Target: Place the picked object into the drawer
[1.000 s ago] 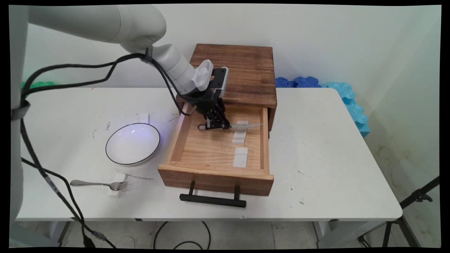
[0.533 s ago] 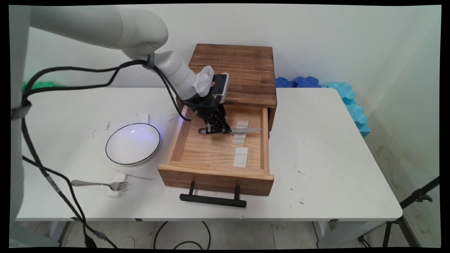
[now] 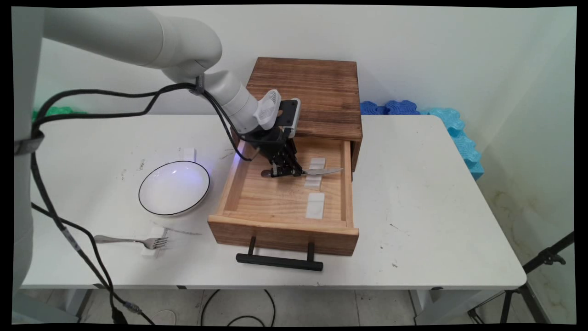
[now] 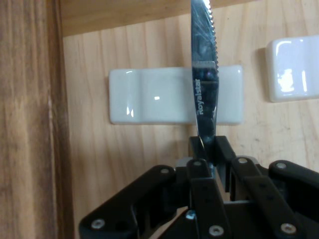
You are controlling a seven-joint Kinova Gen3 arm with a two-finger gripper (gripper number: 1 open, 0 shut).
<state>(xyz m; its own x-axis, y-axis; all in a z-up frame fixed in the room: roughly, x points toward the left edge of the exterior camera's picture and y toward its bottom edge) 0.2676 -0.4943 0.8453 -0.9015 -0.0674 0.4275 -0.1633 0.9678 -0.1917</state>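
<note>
The gripper (image 3: 283, 172) was clamped on a knife (image 3: 317, 171) (serrated blade) inside the open wooden drawer (image 3: 285, 197), its blade above, possibly touching, a white rest (image 4: 164, 95).

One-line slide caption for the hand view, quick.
End effector shut on a serrated knife, blade over a white rest in the wooden drawer.

black pincer (image 3: 284, 171) | silver serrated steel knife (image 4: 204, 79) | white glossy rests (image 4: 159, 95) | pale pine drawer (image 3: 248, 184), black handle (image 3: 279, 261) | left of drawer: white black-rimmed bowl (image 3: 174, 188)
</note>
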